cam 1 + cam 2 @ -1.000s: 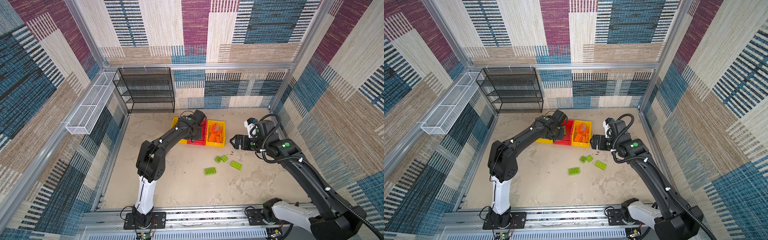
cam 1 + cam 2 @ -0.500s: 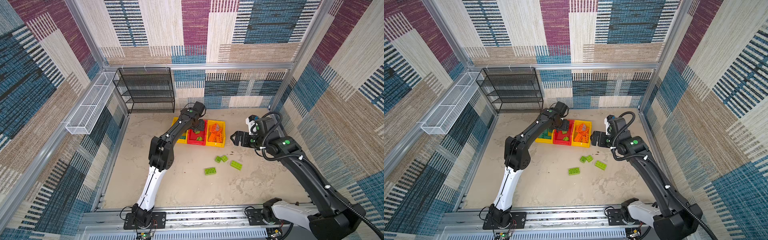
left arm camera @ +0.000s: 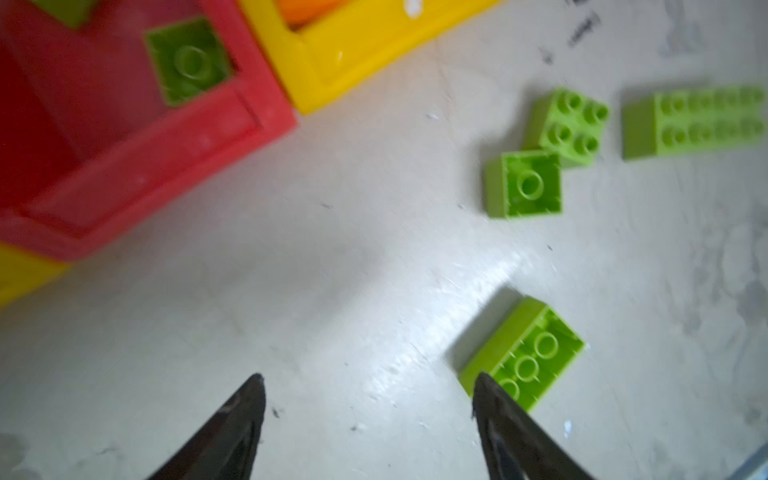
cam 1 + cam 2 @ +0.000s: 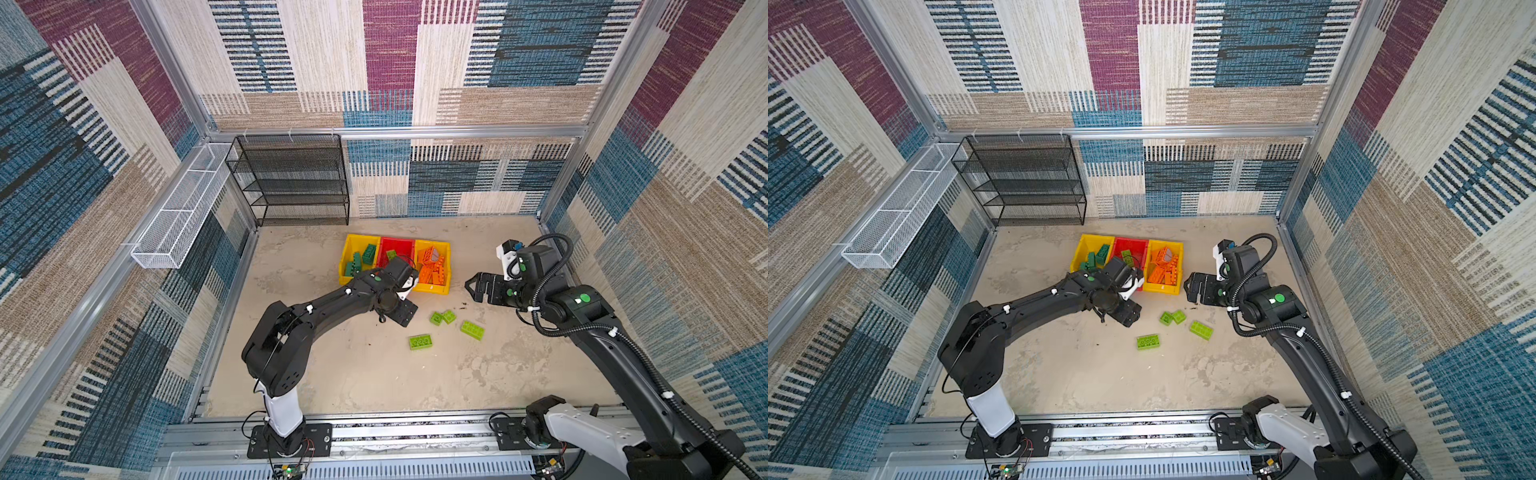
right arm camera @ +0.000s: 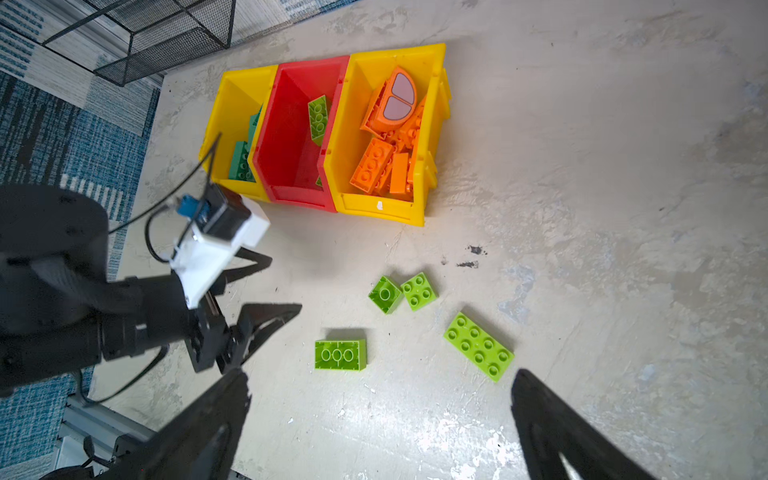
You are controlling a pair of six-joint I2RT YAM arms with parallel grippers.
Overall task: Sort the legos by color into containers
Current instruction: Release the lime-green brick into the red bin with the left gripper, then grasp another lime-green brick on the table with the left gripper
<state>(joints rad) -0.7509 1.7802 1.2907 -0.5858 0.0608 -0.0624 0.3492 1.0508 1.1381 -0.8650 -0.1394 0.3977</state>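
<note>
Three containers stand in a row at the back: a yellow bin (image 4: 361, 237) with dark green legos (image 4: 369, 253), a red bin (image 4: 397, 241) with lime legos (image 5: 319, 118), and a yellow bin (image 4: 432, 289) with orange legos (image 5: 372, 164), including the curved piece (image 5: 395, 99). Several lime legos lie loose on the floor in front: two small ones (image 4: 442, 318), a long one (image 4: 472, 330) and an upside-down one (image 4: 420, 341). My left gripper (image 4: 400, 315) (image 3: 368, 376) hangs open and empty just in front of the red bin, the upside-down lego (image 3: 528, 353) beside one fingertip. My right gripper (image 4: 478, 286) (image 5: 378, 378) is open and empty, right of the bins.
A black wire rack (image 4: 291, 178) stands against the back wall at the left. A white wire basket (image 4: 178, 216) hangs on the left wall. Patterned walls close in three sides. A metal rail (image 4: 374, 432) runs along the front edge.
My left gripper opened over the red bin and a lime lego now lies in it. The arm then drew back to the floor in front of the bins. The right arm barely moved.
</note>
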